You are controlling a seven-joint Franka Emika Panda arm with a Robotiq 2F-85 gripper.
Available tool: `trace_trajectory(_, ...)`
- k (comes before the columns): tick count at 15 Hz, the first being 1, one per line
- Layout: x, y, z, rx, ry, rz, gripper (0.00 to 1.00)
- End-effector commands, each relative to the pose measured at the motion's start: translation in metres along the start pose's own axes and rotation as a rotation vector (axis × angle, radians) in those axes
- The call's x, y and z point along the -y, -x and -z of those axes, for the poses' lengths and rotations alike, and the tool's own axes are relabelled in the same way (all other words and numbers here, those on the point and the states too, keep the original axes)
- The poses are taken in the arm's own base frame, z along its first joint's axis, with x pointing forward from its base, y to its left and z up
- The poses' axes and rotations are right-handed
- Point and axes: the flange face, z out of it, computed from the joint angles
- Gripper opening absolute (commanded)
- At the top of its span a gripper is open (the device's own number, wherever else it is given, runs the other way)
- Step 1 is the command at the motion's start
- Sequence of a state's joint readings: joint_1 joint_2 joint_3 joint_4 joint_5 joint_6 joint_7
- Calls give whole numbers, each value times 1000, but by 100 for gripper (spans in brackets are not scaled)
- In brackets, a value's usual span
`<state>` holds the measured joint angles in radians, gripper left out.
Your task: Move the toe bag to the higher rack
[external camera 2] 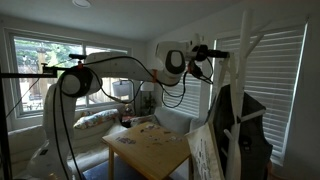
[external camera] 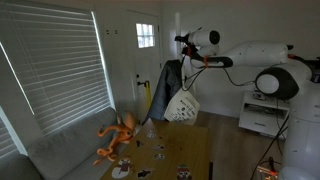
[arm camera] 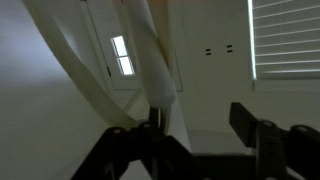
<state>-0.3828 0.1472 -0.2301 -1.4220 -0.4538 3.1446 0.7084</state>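
Observation:
The off-white tote bag (external camera: pixel 182 106) hangs low beside the dark jacket (external camera: pixel 171 85), with thin handles running up toward my gripper (external camera: pixel 183 42). The bag also shows in an exterior view (external camera 2: pixel 203 155), below the jacket (external camera 2: pixel 245 130) on the white coat stand. The topmost pegs (external camera 2: pixel 250 22) fork above my gripper (external camera 2: pixel 212 52), which is level with the upper pole. In the wrist view my gripper (arm camera: pixel 200 120) shows a wide gap between its fingers. A white band (arm camera: pixel 150 60) runs down to the left finger; I cannot tell whether it is peg or handle.
An orange octopus toy (external camera: pixel 118 135) lies on the grey sofa by the window blinds. A wooden table (external camera 2: pixel 150 150) with small items stands near the stand. A white drawer unit (external camera: pixel 262 115) is behind the arm. A door (external camera: pixel 147 60) is at the back.

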Motion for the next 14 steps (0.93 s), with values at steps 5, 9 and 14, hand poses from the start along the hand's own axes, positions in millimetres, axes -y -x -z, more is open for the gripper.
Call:
trace_trajectory(5,2,-51,7,137,115,-99,100)
trace_trajectory(9,-5,-50,-5,203,180,-132,100)
trace_trajectory(14,-3,-42,-17,276,218,-163,100)
